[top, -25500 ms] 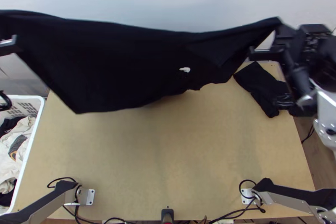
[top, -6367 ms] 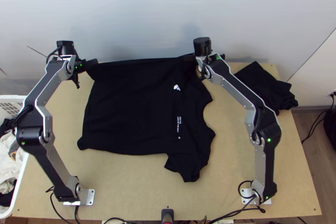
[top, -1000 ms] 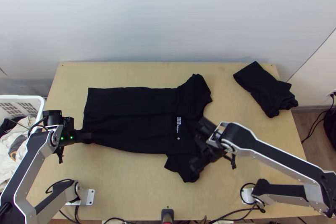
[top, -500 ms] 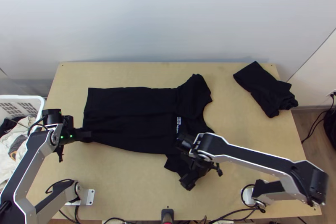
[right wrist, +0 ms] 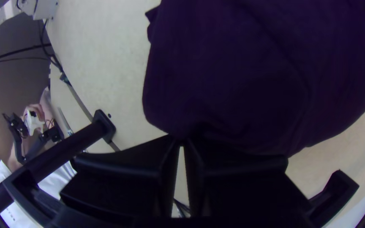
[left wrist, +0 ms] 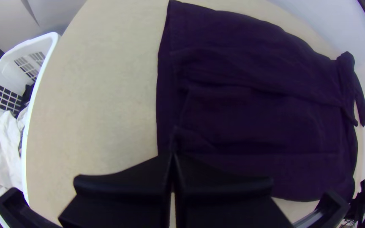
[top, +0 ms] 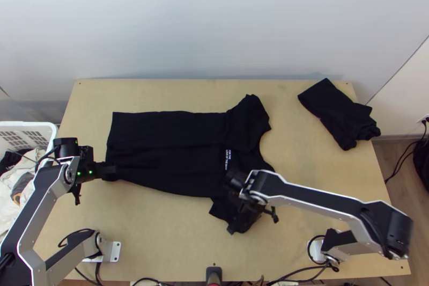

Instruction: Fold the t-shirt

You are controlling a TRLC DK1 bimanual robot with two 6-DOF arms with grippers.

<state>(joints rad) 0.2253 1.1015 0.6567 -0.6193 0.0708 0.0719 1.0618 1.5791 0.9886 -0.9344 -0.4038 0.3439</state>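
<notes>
In the top view the black t-shirt (top: 166,138) lies with its far side folded over toward the near side, hem at the left, one sleeve pointing away and the other near. My left gripper (top: 111,170) is at the near hem corner. My right gripper (top: 236,226) is low at the near sleeve, partly covering it. In the left wrist view the left gripper (left wrist: 173,155) has its fingers together on the hem of the t-shirt (left wrist: 254,109). The right wrist view shows the right gripper (right wrist: 183,141) closed on a gathered edge of the t-shirt (right wrist: 250,76).
A bunched black garment (top: 340,114) lies at the table's far right. At the left stands a white basket (top: 49,146) of clothes. Bare table (top: 161,232) runs along the near side. A person's hand (right wrist: 34,112) holds a device beyond the table edge.
Since the 6.4 s frame the far side has been folded over and both grippers have come nearer. Over the last second the right one moved left and nearer onto the sleeve; the left stayed nearly still.
</notes>
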